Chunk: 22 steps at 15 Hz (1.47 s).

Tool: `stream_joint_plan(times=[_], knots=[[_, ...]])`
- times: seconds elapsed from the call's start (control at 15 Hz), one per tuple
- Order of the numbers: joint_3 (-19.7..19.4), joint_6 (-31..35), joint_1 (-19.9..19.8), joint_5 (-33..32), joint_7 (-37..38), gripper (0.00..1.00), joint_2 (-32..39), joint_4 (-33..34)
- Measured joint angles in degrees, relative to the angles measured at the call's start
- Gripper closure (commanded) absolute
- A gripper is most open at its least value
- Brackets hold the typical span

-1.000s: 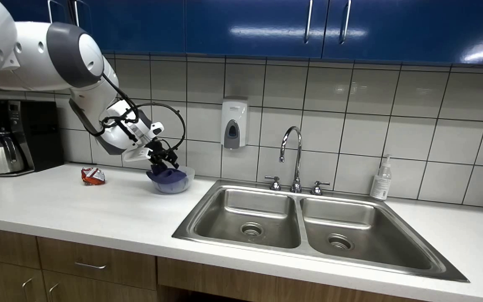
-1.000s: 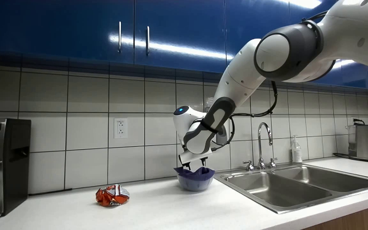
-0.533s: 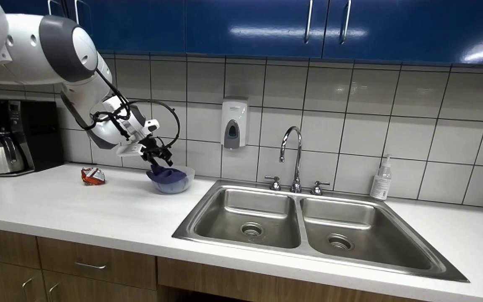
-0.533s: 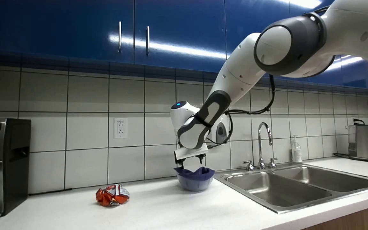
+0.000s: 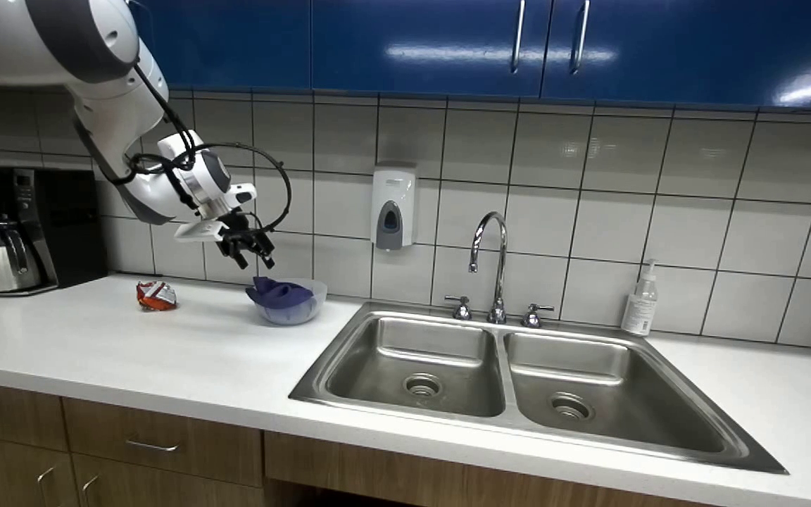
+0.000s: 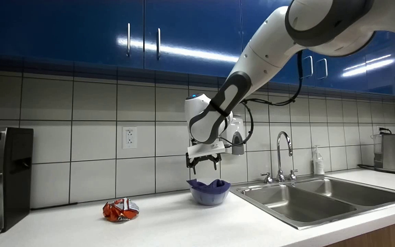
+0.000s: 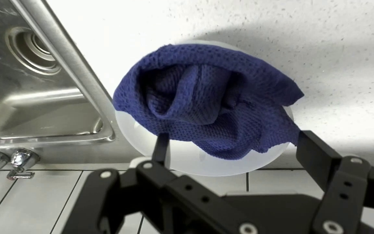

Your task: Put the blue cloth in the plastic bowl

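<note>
One gripper [image 6: 204,171], spread wide, above one cloth [image 7: 193,100] in one bowl [image 6: 209,199], one wrapper [image 6: 119,210] at nine o'clock, both exterior views.

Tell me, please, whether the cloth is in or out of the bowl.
In: the wrist view shows the cloth bunched inside the bowl, with a corner poking past its edge.

In an exterior view a kitchen is showing: blue cupboards [image 5: 419,42] are lining the top, a double sink [image 5: 513,398] is sitting low, right of centre, and a dark machine [image 5: 64,225], probably a coffee maker, is standing far left.
</note>
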Motion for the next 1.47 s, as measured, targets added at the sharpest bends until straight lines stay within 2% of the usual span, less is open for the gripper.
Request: stream_joint_plan(times=[0.53, 1.07, 1.47], knots=[[0.98, 0.26, 4.4, -1.53, 2.6, 0.0, -16.91, -22.0], [8.72, 0.22, 4.41, -3.0, 8.89, 0.0, -31.11, -41.43], [14.18, 0.21, 1.69, 1.08, 9.62, 0.0, -37.53, -48.35]])
